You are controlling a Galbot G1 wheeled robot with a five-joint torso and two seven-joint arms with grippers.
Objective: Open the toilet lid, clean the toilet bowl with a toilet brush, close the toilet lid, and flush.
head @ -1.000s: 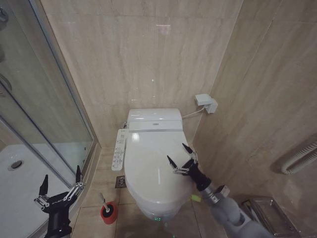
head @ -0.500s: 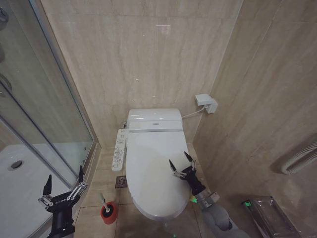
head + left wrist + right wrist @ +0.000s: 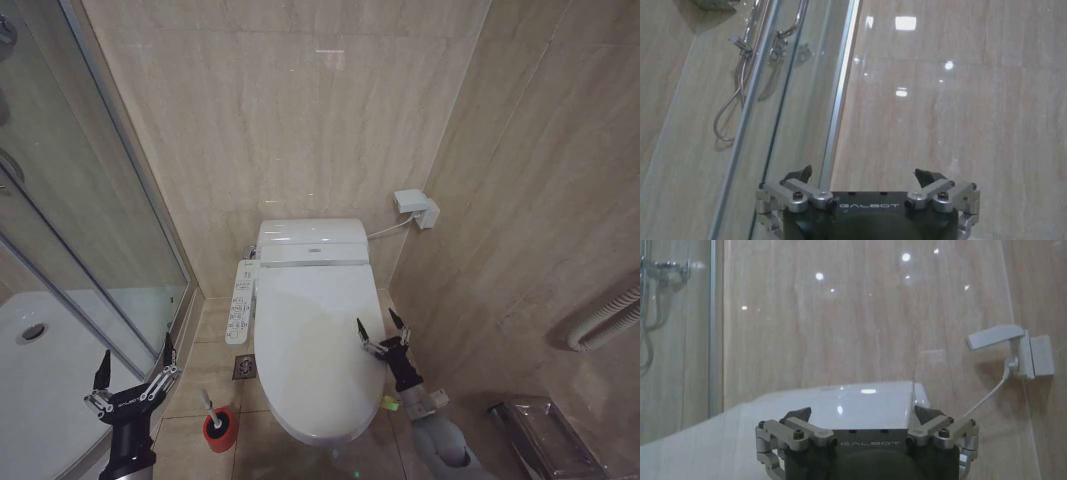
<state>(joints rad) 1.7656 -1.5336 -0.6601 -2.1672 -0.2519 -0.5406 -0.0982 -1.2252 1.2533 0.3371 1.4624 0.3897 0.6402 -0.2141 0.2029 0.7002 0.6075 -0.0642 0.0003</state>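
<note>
While the toilet lid (image 3: pixel 310 345) lies flat and closed over the toilet bowl (image 3: pixel 335 432), the right gripper (image 3: pixel 384 335) hangs at the lid's right edge, toward the near end, its jaws spread wide and holding nothing. Its fingertips point up and away toward the far wall, and whether they touch the lid's rim cannot be told. In the right wrist view the same gripper (image 3: pixel 863 415) shows its two fingers apart, with the glossy lid (image 3: pixel 773 412) stretching ahead toward the boxy rear unit (image 3: pixel 873 392) and a white wall socket (image 3: pixel 1013 350) with a cable beyond it.

The left gripper (image 3: pixel 135 370) waits low at the near left, just beside the glass shower door (image 3: pixel 90 230), jaws also wide open and empty; in the left wrist view (image 3: pixel 867 177) it faces the door frame and the tiled wall.

The toilet brush (image 3: pixel 210 405) stands upright in its small red pot (image 3: pixel 220 428) on the floor, between the left gripper and the bowl, near the bowl's near-left side. A long white button panel (image 3: pixel 240 300) runs along the toilet's left side.
</note>
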